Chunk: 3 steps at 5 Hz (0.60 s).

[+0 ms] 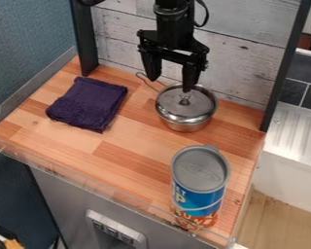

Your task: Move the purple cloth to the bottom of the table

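- Wood table top [129,151], with the purple cloth [88,104] lying at the view's left.
- Best to go over the cloth, dip low, pinch a thick fold and lift gently.
- The black gripper [171,83] hangs down by the pot [184,124], its fingers wide apart.

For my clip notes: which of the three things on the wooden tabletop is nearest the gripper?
The shiny metal pot with its lid on, below the black two-finger gripper; the dark purple cloth and blue, grey-lidded canister are farther off.
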Motion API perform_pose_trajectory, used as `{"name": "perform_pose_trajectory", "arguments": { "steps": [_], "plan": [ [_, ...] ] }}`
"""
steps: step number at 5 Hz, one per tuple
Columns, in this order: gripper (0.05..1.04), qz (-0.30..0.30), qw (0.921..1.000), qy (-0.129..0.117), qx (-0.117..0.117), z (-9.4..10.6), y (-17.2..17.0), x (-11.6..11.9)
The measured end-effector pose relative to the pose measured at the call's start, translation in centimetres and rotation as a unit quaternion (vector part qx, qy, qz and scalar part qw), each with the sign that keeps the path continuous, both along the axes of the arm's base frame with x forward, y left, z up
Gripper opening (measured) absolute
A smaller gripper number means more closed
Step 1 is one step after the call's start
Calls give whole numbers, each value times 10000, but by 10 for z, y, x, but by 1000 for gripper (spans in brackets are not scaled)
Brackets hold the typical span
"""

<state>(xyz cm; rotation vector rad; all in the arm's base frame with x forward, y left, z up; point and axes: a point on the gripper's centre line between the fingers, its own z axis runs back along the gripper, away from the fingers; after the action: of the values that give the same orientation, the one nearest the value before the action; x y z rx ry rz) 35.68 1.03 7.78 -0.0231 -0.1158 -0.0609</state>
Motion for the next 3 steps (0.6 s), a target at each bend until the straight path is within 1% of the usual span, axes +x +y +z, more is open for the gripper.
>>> {"name": "perform_pose_trajectory", "arguments": {
  "steps": [1, 2, 3],
  "plan": [
    [1001, -16, 9998, 222, -8, -14, 0, -3],
    [1001, 326, 9991, 265, -69, -12, 32, 3],
    [1001, 682, 9976, 103, 40, -2, 80, 4]
  ]
}}
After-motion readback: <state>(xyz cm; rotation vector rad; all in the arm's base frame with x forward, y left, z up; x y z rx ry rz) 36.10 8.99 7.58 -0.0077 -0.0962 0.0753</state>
